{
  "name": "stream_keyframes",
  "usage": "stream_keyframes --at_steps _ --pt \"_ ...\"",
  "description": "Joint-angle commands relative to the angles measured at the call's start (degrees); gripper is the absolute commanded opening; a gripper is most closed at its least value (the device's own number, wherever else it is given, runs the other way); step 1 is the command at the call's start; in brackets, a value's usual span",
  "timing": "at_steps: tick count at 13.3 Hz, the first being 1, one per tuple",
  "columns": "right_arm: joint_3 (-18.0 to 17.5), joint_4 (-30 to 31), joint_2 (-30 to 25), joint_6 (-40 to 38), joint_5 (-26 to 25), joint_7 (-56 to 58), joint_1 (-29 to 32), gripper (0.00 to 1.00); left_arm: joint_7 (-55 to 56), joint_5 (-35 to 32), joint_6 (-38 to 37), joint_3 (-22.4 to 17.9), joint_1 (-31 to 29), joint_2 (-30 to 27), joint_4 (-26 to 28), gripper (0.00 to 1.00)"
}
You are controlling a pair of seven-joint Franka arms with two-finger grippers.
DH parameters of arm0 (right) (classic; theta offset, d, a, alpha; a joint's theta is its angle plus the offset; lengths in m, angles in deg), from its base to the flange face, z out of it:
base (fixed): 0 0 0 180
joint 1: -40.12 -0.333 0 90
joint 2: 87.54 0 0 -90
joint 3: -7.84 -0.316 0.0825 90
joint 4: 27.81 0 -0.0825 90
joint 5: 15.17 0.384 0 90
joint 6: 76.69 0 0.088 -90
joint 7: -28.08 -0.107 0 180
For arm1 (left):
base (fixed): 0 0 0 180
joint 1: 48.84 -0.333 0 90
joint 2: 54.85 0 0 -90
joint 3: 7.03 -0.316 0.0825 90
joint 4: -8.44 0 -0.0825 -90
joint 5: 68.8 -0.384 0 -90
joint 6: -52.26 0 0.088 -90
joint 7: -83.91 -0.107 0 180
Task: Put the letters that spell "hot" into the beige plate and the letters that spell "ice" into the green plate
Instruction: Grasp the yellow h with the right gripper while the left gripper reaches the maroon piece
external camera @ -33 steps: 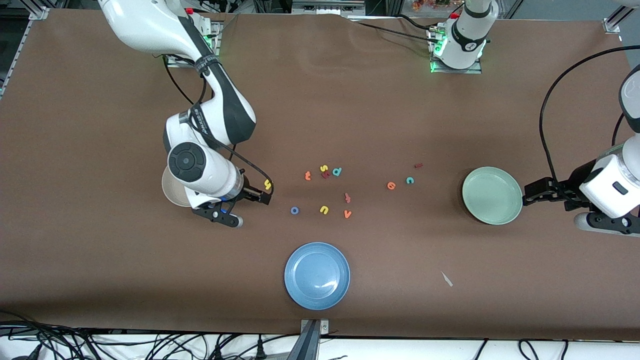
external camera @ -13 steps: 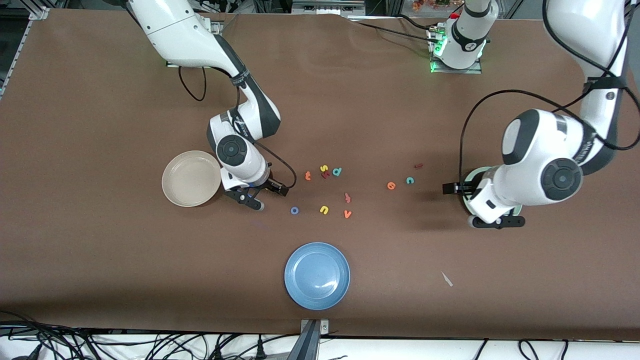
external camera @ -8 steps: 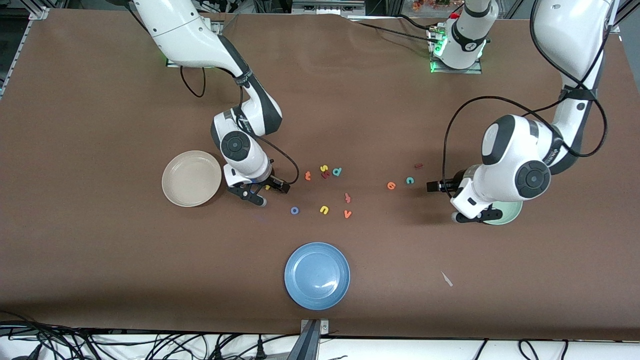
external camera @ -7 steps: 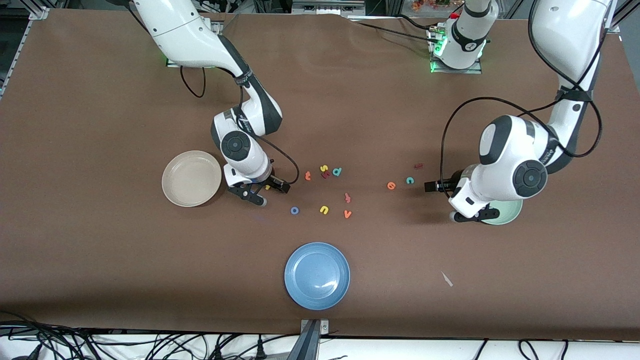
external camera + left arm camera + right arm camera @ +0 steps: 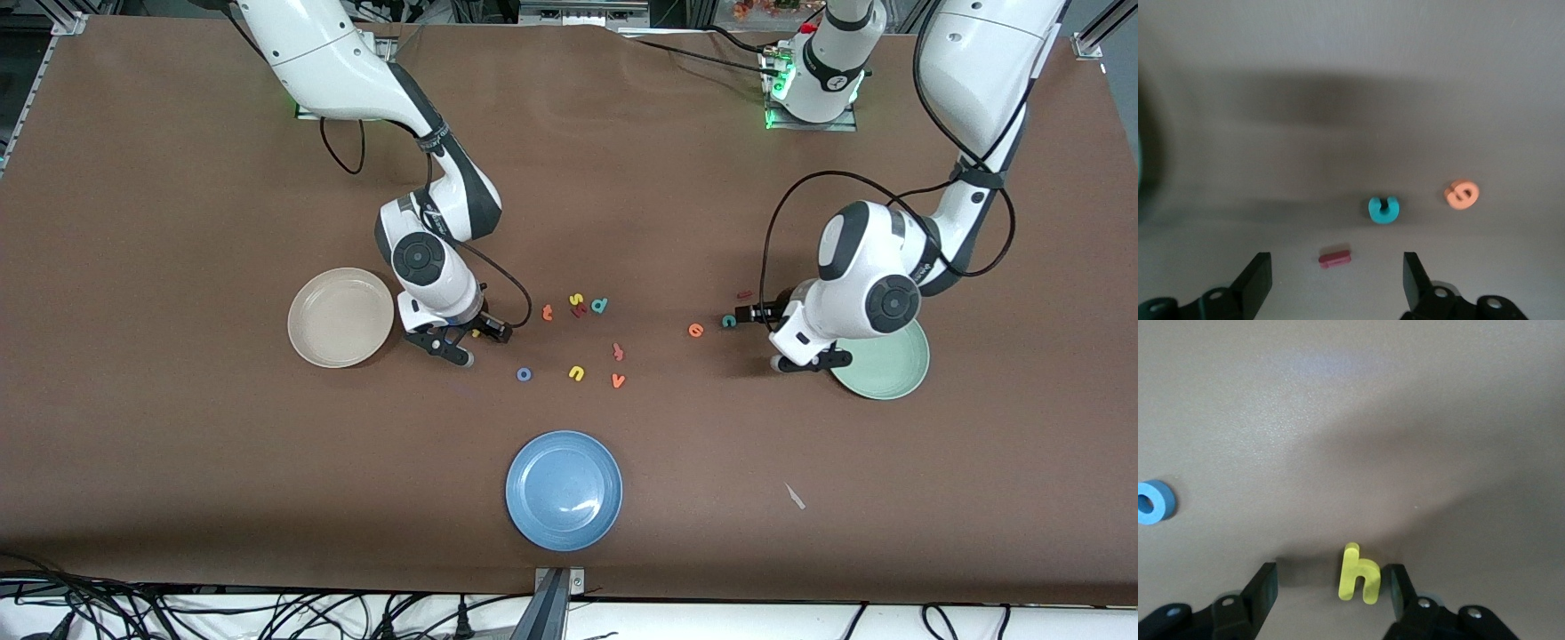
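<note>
My left arm covers pt of the green plate (image 5: 889, 369). Red i (image 5: 745, 294) too small to read in front view. Both wrist views crop my finger bases. Dark blur at left wrist view's edge, can't ID.

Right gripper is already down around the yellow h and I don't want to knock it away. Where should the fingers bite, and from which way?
Come straight down from above. The yellow h lies flat on the table, and the right gripper is open with one finger on each side of it. Closing on the stem's outer edge and the arch leg's outer edge should work best, since those sides run roughly parallel to the fingers.
</note>
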Motion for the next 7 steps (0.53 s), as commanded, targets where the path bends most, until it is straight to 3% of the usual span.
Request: stream_keyframes --at_steps 1,3,4,6,7 --pt "0.4 2.8 -1.3 2.6 0.8 0.9 -0.5 0.72 0.4 1.0 7.9 1.0 0.2 -3.5 8.3 0.86" --pt "0.4 4.0 -1.5 4.1 0.8 1.0 -0.4 0.72 0.3 0.8 13.9 1.1 0.3 -3.6 12.0 0.85" --pt "0.4 4.4 -1.5 4.2 0.7 1.0 -0.3 0.68 0.0 0.7 14.9 1.1 0.3 -3.6 12.8 0.78" --pt "0.4 4.7 -1.8 4.2 0.7 1.1 -0.3 0.54 -0.2 0.5 14.9 1.1 0.3 -3.6 13.6 0.67" --pt "0.4 4.8 -1.9 4.2 0.8 1.2 -0.3 0.46 -0.2 -0.3 14.9 1.1 0.3 -3.6 13.6 0.67"
